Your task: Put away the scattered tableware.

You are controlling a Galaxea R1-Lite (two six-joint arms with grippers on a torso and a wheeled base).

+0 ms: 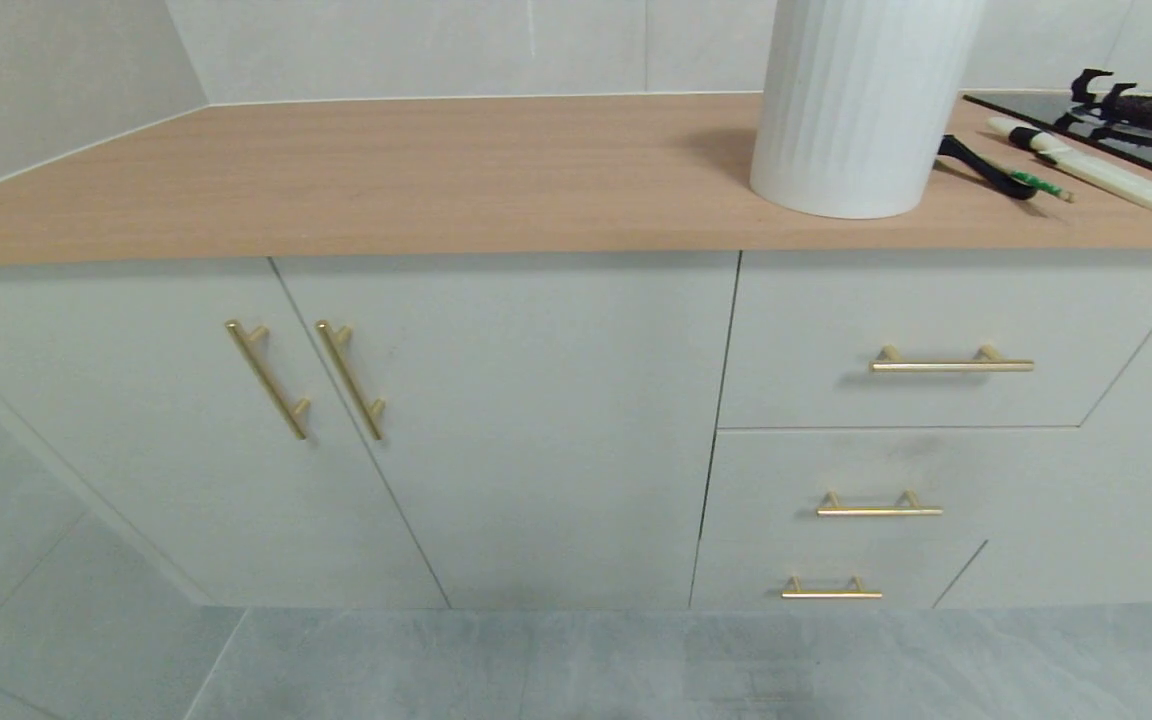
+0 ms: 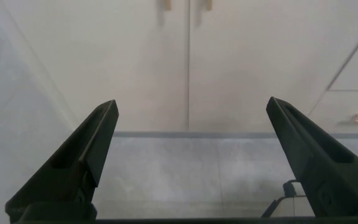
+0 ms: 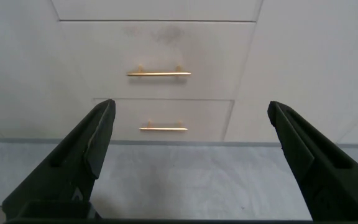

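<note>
Tableware [image 1: 1021, 187] sits at the far right of your wooden countertop [image 1: 436, 170]: a black-handled utensil [image 1: 986, 168], a thin green-patterned piece [image 1: 1046, 187] touching its end, and a cream knife [image 1: 1096, 168] with a black band just beside them. The knife's handle end lies by the edge of the stove [image 1: 1146, 120] and its black grate. A tall white ribbed container [image 1: 856, 110] stands upright on the counter, just left of the black utensil.

Below the counter you see two cabinet doors with slanted gold handles [image 1: 266, 378] close together. To their right is a stack of three drawers, each with a gold bar: top drawer handle [image 1: 951, 365], middle drawer handle [image 1: 879, 510], bottom drawer handle [image 1: 831, 593]. All are closed. Grey tile floor [image 1: 636, 660] lies in front.

Your left gripper [image 2: 191, 107] hangs low over the floor facing the cabinet doors, fingers spread wide, nothing between them. Your right gripper [image 3: 191, 107] is also low and faces the lower drawers, fingers wide apart and empty. Both are well apart from the tableware.
</note>
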